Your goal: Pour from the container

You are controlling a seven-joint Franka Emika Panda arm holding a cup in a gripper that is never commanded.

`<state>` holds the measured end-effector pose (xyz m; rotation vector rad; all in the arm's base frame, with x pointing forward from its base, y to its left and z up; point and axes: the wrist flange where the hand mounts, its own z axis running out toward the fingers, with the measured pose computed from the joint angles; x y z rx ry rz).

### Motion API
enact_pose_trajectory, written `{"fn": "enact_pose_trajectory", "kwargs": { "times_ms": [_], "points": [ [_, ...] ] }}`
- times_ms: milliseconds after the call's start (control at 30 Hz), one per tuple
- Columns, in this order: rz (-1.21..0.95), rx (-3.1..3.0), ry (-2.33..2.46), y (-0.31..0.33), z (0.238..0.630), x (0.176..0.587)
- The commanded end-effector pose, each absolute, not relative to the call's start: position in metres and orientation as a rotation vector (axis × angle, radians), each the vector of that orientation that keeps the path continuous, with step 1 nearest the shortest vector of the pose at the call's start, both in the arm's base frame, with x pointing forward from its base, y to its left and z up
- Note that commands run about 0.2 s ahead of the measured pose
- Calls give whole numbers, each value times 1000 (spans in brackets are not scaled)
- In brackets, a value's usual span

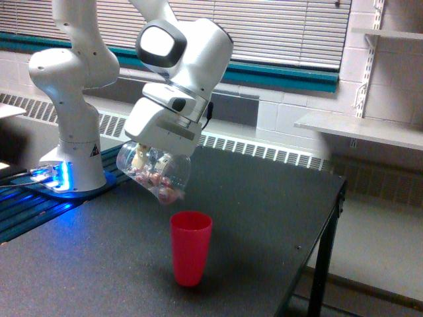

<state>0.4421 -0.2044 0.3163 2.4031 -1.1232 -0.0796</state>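
Observation:
The container (156,170) is a clear plastic cup with small pink and whitish pieces inside. It hangs tilted, mouth pointing down and toward the exterior view's right, just above and left of the red cup's rim. The pieces have slid toward its mouth. My gripper (147,158) is shut on the container, with its fingers mostly hidden under the white hand. The red cup (191,247) stands upright on the black table (264,211), below the container's mouth.
The arm's white base (69,132) stands at the table's back left on a blue-lit plate. The table's right edge (324,244) drops off to the floor. A white shelf (360,129) juts from the wall at the right.

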Motion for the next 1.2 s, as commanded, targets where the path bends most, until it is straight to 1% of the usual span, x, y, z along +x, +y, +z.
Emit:
{"fn": "enact_pose_trajectory", "kwargs": {
  "times_ms": [33,367,433,500,600,667,767,833,1033,1200],
  "points": [
    [-97,2375,-1136,-198,318,450],
    [-139,2376,-1132,-209,316,451],
    [-165,2368,-1112,-201,320,456],
    [-185,2381,-1087,-211,320,453],
    [-170,2373,-1073,-206,317,449],
    [-195,2420,-1025,-224,319,444],
    [-207,2425,-992,-215,329,445],
    [-211,2432,-1003,-216,329,437],
    [-128,2439,-1021,-203,332,438],
    [-67,2469,-1044,-214,329,426]
  ]
}}
